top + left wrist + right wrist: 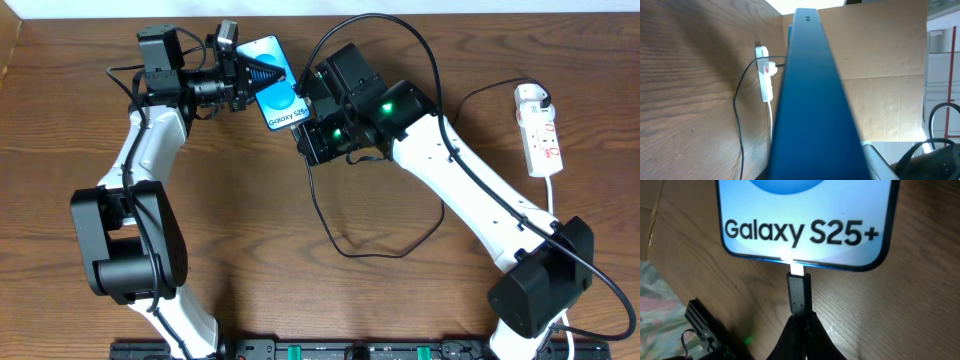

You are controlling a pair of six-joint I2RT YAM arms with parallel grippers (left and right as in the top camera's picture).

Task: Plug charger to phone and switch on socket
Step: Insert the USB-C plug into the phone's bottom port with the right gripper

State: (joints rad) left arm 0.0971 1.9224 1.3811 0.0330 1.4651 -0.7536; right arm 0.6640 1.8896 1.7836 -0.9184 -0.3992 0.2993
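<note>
The phone (276, 84), blue screen reading "Galaxy S25+", is held above the table at the back centre by my left gripper (243, 72), which is shut on its far end. In the left wrist view the phone's dark blue edge (812, 110) fills the middle. My right gripper (801, 325) is shut on the charger's black plug tip (798, 292), whose metal end touches the phone's bottom edge (805, 230). The charger's black cable (385, 245) loops over the table to a white adapter on the socket (538, 128), a white strip at the right, also in the left wrist view (766, 72).
The socket's white cord (553, 195) runs toward the front right past the right arm's base. The black cable arcs over the right arm at the back. A cardboard wall (880, 75) stands at the right of the table.
</note>
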